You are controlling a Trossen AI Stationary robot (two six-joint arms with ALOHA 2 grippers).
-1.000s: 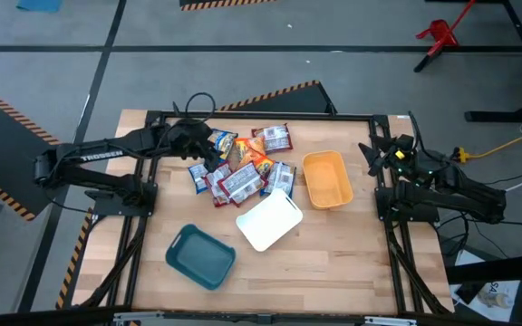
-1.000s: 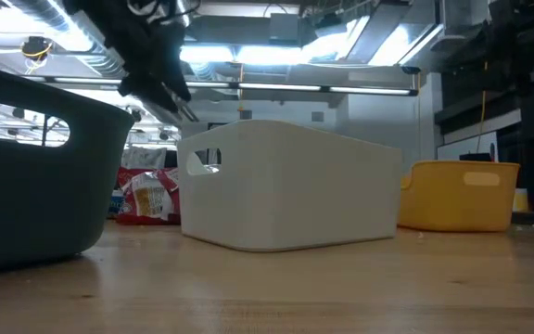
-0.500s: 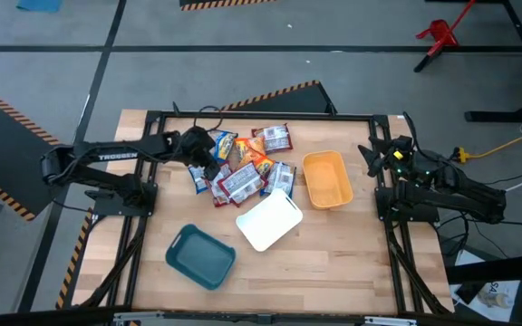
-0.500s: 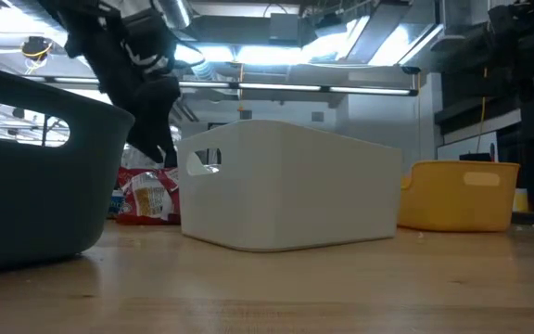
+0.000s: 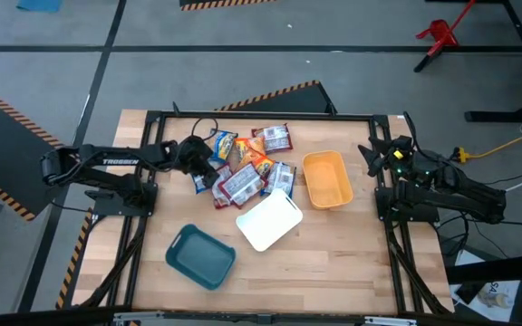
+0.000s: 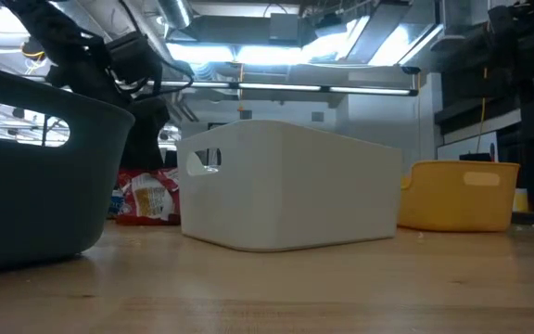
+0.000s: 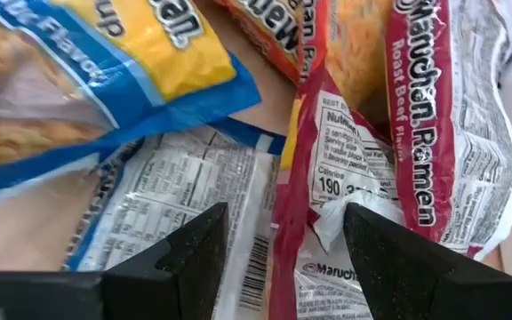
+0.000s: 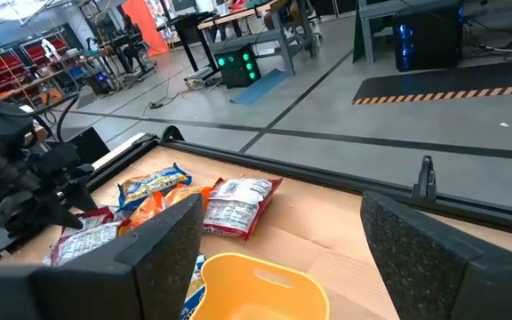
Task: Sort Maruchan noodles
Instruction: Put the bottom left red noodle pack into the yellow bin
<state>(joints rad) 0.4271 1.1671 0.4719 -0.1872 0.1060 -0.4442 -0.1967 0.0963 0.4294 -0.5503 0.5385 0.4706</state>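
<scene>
Several Maruchan packets [image 5: 243, 167] lie in an overlapping pile on the far middle of the table; blue, orange and dark red-and-silver ones show. My left gripper [image 5: 209, 174] is open and low over the pile's left side. In the left wrist view it [image 7: 284, 213] straddles the printed back of a blue packet [image 7: 176, 204] and the edge of a dark red packet [image 7: 416, 133]. A yellow-and-blue packet [image 7: 105, 71] lies just beyond. My right gripper [image 5: 368, 154] waits open at the table's right edge, clear of everything. My left gripper comes from above at the spot where the blue packet's back [image 7: 238, 222] meets the dark red packet's edge [image 7: 318, 222], its fingers [image 7: 194, 258] on either side of that seam. I cannot tell whether the fingertips touch the packets.
An orange bin [image 5: 326, 179] stands right of the pile, a white bin [image 5: 268, 220] just nearer, and a teal bin [image 5: 200, 256] near the front left. In the low view the teal bin [image 6: 35, 176] and the white bin [image 6: 286, 186] hide most of the pile.
My left gripper has moved toward the table's near edge and down, from above the pile's far-left corner onto its left side. The packets have stayed where they were.
</scene>
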